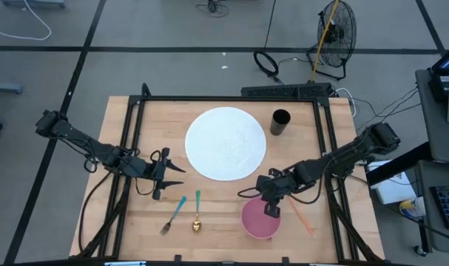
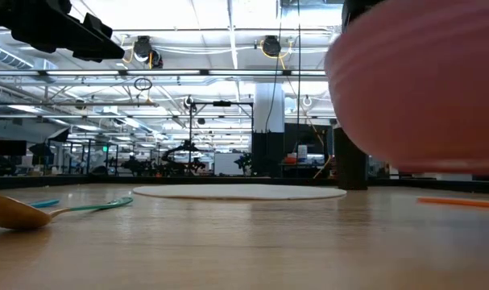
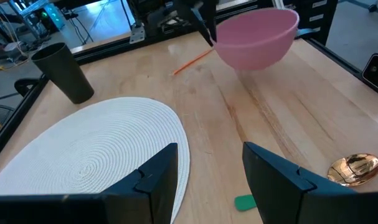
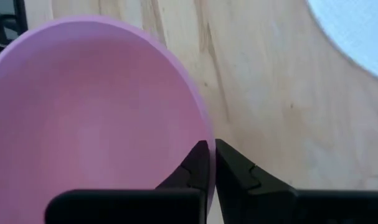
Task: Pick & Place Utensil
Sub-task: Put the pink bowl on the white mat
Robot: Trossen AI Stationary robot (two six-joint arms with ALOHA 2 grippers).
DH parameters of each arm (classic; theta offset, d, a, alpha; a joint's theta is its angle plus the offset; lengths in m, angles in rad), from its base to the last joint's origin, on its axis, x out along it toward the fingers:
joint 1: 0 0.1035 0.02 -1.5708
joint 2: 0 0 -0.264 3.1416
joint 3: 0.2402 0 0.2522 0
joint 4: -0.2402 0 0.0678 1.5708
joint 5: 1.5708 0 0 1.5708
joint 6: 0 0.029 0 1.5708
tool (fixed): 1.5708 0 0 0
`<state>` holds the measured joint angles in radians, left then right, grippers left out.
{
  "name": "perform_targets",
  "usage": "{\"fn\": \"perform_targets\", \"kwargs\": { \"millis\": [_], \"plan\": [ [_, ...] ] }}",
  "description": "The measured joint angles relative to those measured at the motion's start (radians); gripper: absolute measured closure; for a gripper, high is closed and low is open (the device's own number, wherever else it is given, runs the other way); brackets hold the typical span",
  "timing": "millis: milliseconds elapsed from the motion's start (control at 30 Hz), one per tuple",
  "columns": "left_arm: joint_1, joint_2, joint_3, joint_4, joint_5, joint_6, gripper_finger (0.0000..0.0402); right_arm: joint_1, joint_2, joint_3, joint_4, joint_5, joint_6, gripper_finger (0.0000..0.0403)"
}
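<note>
Wooden table (image 1: 135,214) scene — the right gripper (image 1: 271,208) is pinched on the pink bowl (image 1: 259,219) rim, lifting it, while the left gripper (image 1: 167,176), fingers apart, hovers beside the spoon (image 1: 197,214) and fork (image 1: 172,216) — holding still.

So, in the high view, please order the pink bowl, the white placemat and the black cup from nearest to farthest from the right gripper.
1. Pink bowl: the right gripper pinches its rim, at the table's front.
2. White placemat: at the table's centre, toward the left arm.
3. Black cup: beside the placemat, near the back edge.
</note>
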<state>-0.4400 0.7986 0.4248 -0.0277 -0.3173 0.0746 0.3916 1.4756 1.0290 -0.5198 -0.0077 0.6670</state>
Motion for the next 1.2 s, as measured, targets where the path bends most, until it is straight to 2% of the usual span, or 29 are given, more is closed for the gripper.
{"fn": "perform_targets", "kwargs": {
  "millis": [500, 1200],
  "plan": [
    [0.0, 0.0, 0.0, 0.001, 0.0, 0.0, 0.0215, -0.052, -0.209, 0.0, -0.192, 0.115, 0.036, 0.0399],
    [0.0, 0.0, 0.0, 0.0, 0.0, 0.0, 0.0215, -0.24, -0.244, 0.0, -0.256, 0.085, -0.06, 0.0396]
  ]
}}
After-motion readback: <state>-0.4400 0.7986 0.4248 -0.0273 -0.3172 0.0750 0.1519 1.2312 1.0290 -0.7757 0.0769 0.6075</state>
